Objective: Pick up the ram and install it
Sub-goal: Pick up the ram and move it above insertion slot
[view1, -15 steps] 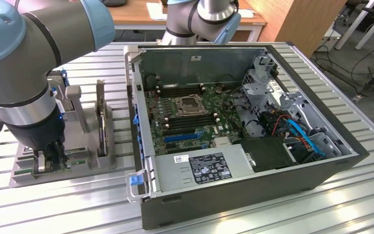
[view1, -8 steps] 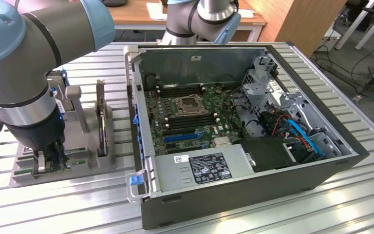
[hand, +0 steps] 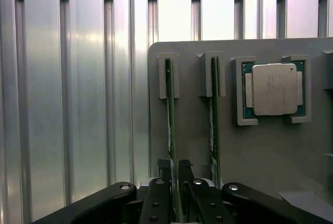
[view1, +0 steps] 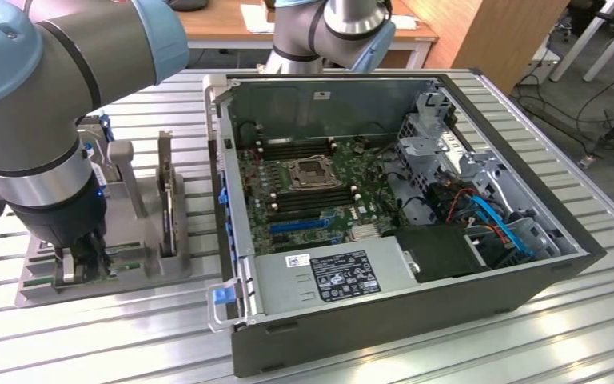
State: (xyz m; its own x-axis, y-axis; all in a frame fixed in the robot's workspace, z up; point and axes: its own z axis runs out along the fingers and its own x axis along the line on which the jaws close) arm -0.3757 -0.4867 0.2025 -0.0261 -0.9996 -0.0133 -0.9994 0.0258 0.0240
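Two ram sticks stand on edge in slots of a grey fixture plate. My gripper is low over the plate and mostly shut, its two black fingers straddling the near end of one ram. The second ram stands parallel beside it, untouched. In the exterior view my gripper reaches down into the fixture at the exterior view's left, beside the open computer case. The motherboard lies inside the case with its dark memory slots exposed.
A processor chip sits in a pocket of the fixture beyond the second stick. The computer case holds a silver power supply, a drive cage and blue cables. Ribbed aluminium table surrounds the fixture.
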